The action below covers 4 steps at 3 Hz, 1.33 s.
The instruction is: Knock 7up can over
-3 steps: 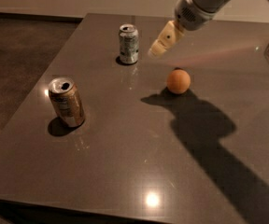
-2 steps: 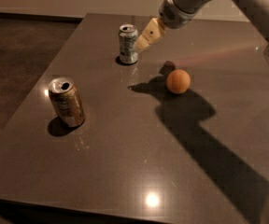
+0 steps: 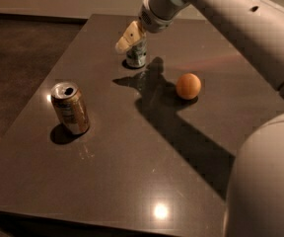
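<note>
The 7up can (image 3: 137, 54), silvery-white and green, stands upright at the far side of the dark table (image 3: 132, 172). My gripper (image 3: 126, 37) with cream-coloured fingers hangs right in front of the can's top and covers it, at or very near the can. The arm reaches in from the upper right. Only the can's lower body shows.
A brown-orange can (image 3: 70, 107) stands upright at the left of the table. An orange ball (image 3: 188, 86) lies right of the 7up can. The arm's shadow falls across the table's middle. The table's left edge drops to a dark floor (image 3: 18, 58).
The gripper has moved left, from right of the 7up can to over its top. The 7up can stands upright throughout. The view has not shifted.
</note>
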Motion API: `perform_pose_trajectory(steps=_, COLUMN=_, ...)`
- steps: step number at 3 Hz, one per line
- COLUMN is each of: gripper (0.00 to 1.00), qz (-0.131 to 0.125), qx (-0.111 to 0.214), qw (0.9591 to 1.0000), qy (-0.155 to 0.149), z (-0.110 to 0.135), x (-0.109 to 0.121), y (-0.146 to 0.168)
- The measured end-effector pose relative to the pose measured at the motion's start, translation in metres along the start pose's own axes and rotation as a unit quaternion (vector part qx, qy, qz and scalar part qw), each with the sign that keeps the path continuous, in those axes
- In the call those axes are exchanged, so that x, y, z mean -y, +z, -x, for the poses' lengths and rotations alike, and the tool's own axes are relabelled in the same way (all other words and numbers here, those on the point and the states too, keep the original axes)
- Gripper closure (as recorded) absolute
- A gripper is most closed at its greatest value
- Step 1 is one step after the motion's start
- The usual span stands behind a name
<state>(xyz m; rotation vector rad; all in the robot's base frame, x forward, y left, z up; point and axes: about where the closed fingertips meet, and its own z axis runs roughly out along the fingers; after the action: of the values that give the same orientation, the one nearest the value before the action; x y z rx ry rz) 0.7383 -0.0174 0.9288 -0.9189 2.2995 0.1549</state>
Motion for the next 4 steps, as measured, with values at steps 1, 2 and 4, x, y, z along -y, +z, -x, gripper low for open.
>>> perform_pose_trajectory(steps=1, gripper=0.0, qz=-0.003, qx=0.005, qw=0.9999, qy=0.01, z=0.012, x=-0.003, y=0.022)
perform_pose_trajectory(steps=2, gripper=0.16, qz=0.005, qx=0.015, qw=0.9998, qy=0.012, z=0.02, x=-0.009, y=0.032)
perform_pose_trajectory(steps=4, gripper=0.63, qz=0.036, qx=0.045, qw=0.9982, qy=0.017, z=0.029, x=-0.016, y=0.024)
